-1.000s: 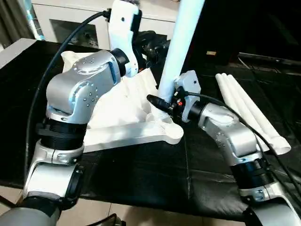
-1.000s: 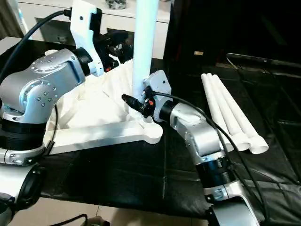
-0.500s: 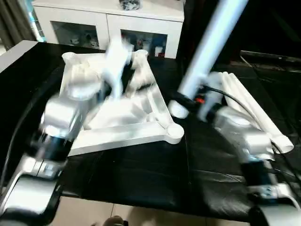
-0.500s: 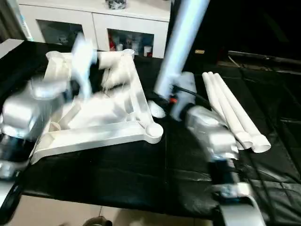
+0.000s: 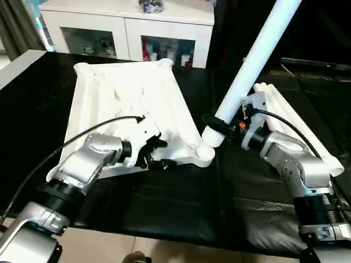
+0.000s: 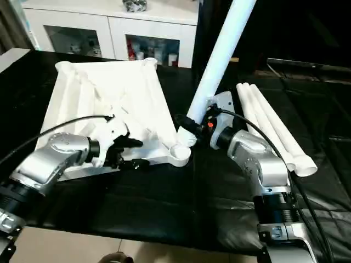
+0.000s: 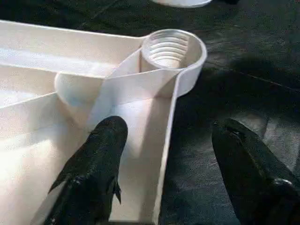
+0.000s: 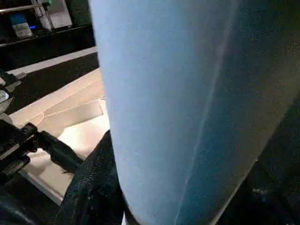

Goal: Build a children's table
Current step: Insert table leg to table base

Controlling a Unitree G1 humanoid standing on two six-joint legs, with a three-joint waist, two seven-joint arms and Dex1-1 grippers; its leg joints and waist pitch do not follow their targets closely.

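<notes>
Your largest item, the table top (image 5: 126, 104), lies ribbed underside up on the black table cover (image 5: 164, 208), its near right corner lobe carrying a threaded socket (image 7: 171, 47) that stands bare.

Next, the leg (image 5: 249, 66) you are carrying: it slants up and away toward the right, its thick lower end just beside that corner lobe and off the socket. Your right gripper (image 5: 222, 125) is clenched round the leg near that lower end; in the right wrist view the leg's pale surface sits against the dark finger (image 8: 93, 187).

Three spare legs (image 6: 271, 129) lie side by side on the cover to the right, well apart from the top.

The white cabinet (image 5: 126, 33) with glass doors stands behind the cover.

Your left gripper (image 5: 160, 153) sits at the near edge of the table top, close to the corner lobe. Its fingers (image 7: 93, 164) are spread and hold nothing: one over the ribbed inside, the other outside over the cover, with the top's edge wall between them.
</notes>
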